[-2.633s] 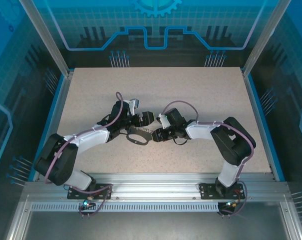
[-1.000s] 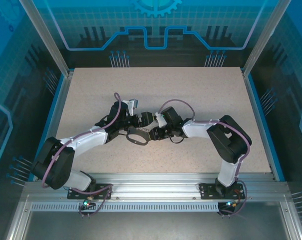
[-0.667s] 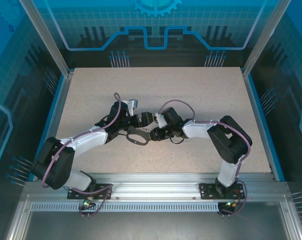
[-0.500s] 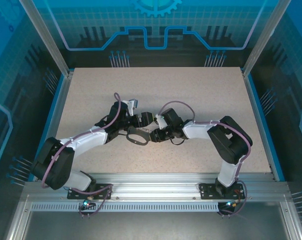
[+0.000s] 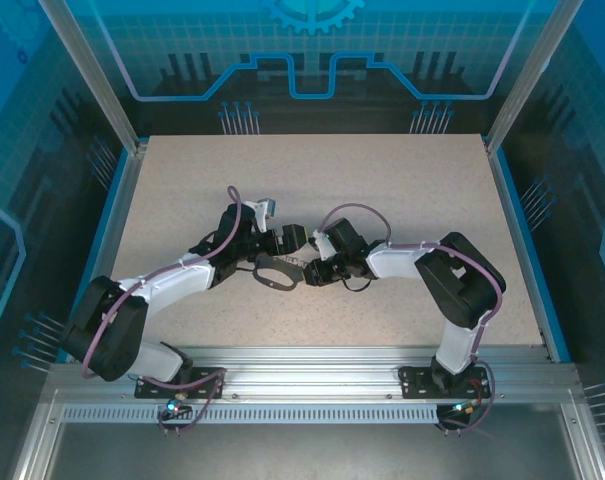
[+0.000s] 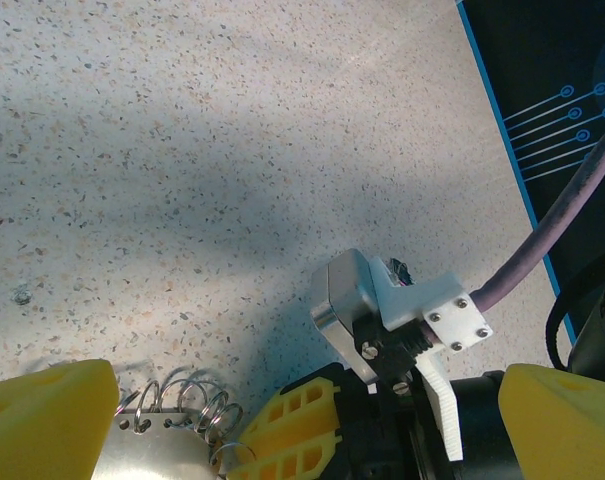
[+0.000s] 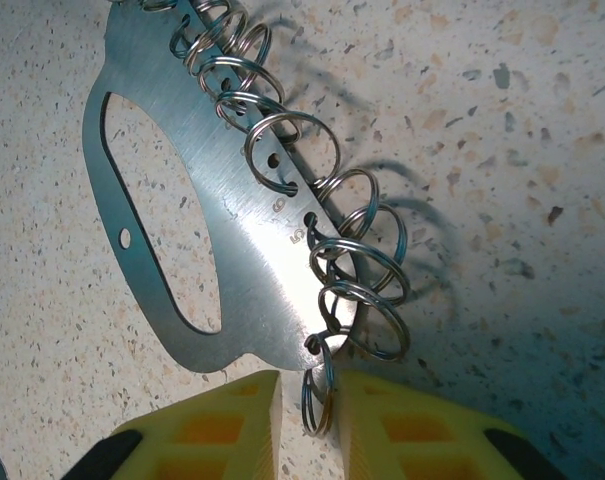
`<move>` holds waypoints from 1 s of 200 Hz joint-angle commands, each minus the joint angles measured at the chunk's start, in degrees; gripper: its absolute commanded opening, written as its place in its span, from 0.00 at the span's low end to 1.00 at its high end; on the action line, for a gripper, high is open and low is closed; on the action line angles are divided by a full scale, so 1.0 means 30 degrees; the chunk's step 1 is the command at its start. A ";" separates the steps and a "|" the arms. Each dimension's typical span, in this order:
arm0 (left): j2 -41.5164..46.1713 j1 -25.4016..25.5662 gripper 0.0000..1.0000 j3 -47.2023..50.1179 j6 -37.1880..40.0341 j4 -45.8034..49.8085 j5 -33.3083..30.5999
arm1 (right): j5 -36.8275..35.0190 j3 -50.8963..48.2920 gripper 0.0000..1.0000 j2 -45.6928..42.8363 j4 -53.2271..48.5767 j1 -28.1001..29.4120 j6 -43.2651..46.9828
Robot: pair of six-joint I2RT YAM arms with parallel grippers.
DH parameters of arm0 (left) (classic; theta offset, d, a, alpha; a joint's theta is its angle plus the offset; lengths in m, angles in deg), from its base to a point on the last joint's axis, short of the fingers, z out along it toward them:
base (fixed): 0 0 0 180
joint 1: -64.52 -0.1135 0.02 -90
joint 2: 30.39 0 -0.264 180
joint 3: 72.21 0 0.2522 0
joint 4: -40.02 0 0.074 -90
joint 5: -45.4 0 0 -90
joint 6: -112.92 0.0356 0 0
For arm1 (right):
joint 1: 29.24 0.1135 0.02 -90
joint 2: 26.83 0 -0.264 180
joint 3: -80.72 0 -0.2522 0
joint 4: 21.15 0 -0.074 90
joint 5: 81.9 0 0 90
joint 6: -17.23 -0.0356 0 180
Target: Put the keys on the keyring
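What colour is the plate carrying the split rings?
The plate is silvery bare metal; the right wrist view shows it best.

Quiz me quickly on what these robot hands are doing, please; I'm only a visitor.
1. Fill in: the wire rings hang along one edge of a flat metal ___.
2. What sits between the fingertips of the right gripper? A) one wire ring B) a coin C) a screw
3. True or false: the jaws of the left gripper stand wide apart.
Key: 1 plate; 2 A; 3 true.
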 commanded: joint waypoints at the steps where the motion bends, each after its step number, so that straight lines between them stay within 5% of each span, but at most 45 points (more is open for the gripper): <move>1: 0.0571 -0.0163 0.99 0.0209 0.0064 0.0033 0.0197 | -0.0021 0.0080 0.19 -0.0415 -0.0351 0.0173 0.0228; 43: 0.0672 -0.0162 0.99 0.0180 0.0106 0.0047 0.0231 | -0.0071 0.0164 0.00 -0.0654 -0.0484 0.0144 0.0355; 131: 0.2219 -0.0336 0.99 -0.1264 0.0905 0.2204 0.0108 | 0.0505 0.1199 0.00 -0.4509 -0.1464 -0.0915 0.3681; 200: 0.3616 -0.0957 0.99 -0.3066 0.1896 0.3717 0.1245 | 0.3997 0.2320 0.00 -0.7554 -0.1232 -0.3692 0.5043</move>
